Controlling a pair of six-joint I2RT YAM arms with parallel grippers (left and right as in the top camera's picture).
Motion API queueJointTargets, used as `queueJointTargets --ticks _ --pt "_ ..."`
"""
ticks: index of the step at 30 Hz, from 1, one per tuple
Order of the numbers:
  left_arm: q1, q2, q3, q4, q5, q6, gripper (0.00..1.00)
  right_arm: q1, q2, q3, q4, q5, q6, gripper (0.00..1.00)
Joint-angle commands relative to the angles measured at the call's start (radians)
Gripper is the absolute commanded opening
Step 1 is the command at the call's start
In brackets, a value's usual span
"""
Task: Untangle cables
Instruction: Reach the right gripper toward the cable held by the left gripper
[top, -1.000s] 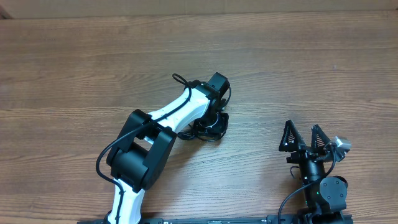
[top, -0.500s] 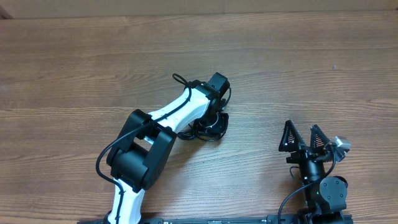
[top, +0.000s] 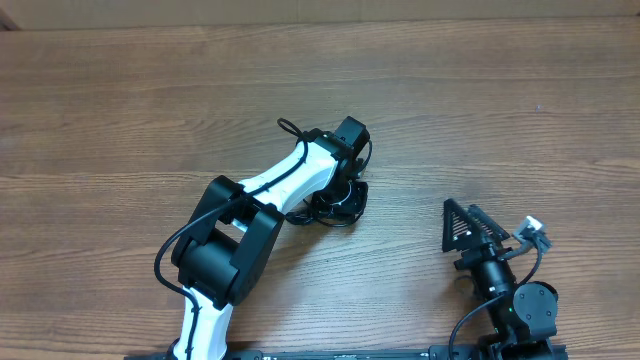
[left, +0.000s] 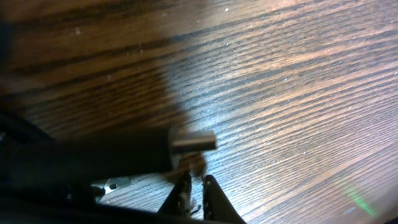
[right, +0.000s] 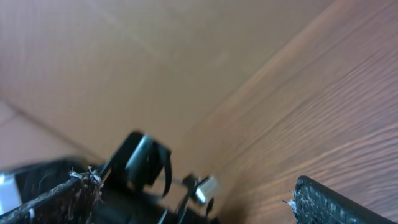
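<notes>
One small bunch of thin black cables (top: 340, 212) is lying near the middle of the desk (top: 120, 120), well apart from every edge. The cords are looping over one another too tightly for the strands to be counted. Two arms are working at this desk.

The left gripper (left: 196, 193) is pointing down onto the bunch, and from overhead it is hiding most of it. Its two fingers (left: 214, 202) are standing nearly together, leaving only a thin slit between the tips. Whether a cord is being pinched there cannot be told, because the wrist view is blurred. One silver plug tip (left: 193, 140) is showing in that view, sticking out of a dark cord just above the fingertips and lying close over the wood.

The right gripper (top: 462, 222) is hanging near the desk's front right corner, well apart from the bunch. Its two fingers (right: 336, 202) are spread wide and holding nothing.
</notes>
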Motion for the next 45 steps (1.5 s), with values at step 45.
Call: queueJointTargets --ticks 45 --pt "0.153 -0.146 0.245 -0.339 -0.374 0.013 0.29 -0.002 1.383 1.016 -0.996 -0.223 -0.261 1.0"
